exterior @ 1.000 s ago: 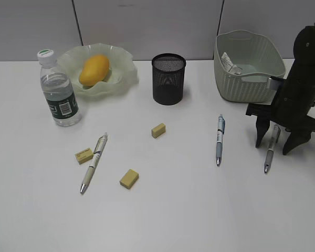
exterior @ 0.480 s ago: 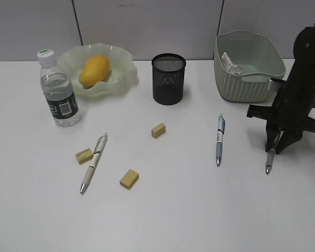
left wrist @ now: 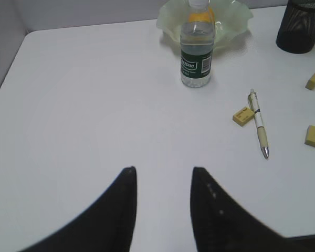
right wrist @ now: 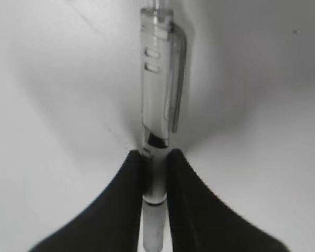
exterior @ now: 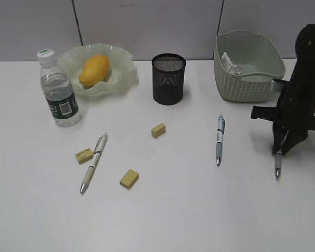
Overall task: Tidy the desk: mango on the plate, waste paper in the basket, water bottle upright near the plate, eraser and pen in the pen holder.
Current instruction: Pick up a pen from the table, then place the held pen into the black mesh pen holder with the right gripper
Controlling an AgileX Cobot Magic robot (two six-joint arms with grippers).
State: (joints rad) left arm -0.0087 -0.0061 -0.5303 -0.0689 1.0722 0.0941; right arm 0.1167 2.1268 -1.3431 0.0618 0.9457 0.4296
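One pen of three is now pinched in the right gripper, whose jaws, wide apart a second ago, have closed on its barrel near the counter's right edge; its tip hangs low, at or just off the surface. Next, by the look of it, comes the carry to the mesh pen holder. Two more pens and three erasers lie loose. Mango sits on the plate, waste paper in the basket, water bottle upright. The left gripper hovers half-open, empty.
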